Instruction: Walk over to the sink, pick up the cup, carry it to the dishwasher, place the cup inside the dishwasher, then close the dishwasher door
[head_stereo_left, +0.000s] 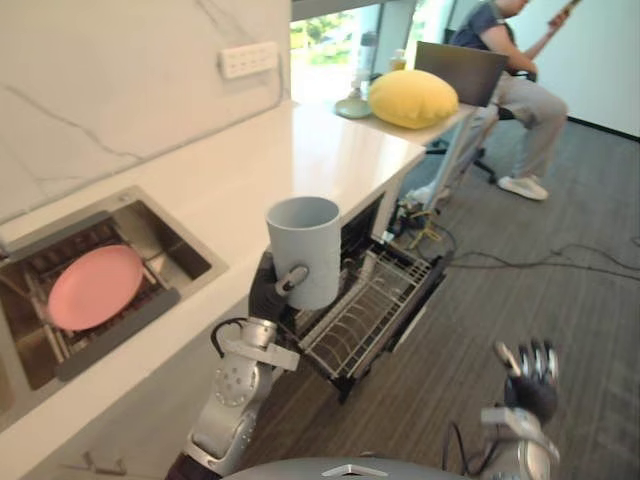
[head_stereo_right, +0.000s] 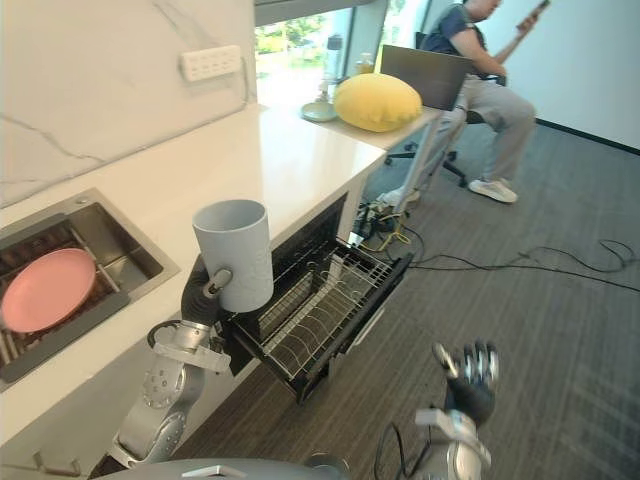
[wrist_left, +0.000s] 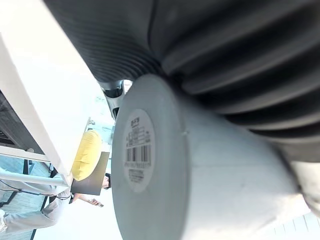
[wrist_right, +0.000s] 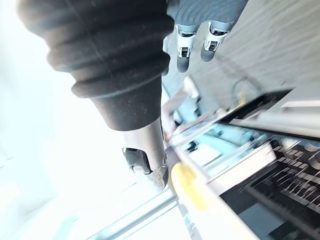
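The cup (head_stereo_left: 305, 250) hides most of the left hand (head_stereo_left: 266, 295) from us, all but its thumb and the dark parts showing left of the cup and below it. The sink (head_stereo_left: 180, 255) runs off the view's left edge, and the person (head_stereo_left: 525, 95) is cut off at the top. We cannot see into the dishwasher (head_stereo_left: 358, 232) behind its rack (head_stereo_left: 370, 310).

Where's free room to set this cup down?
The pulled-out rack looks bare across its wires, right of the cup in the left hand. The counter between sink and yellow cushion is bare. The pink plate crowds the sink.
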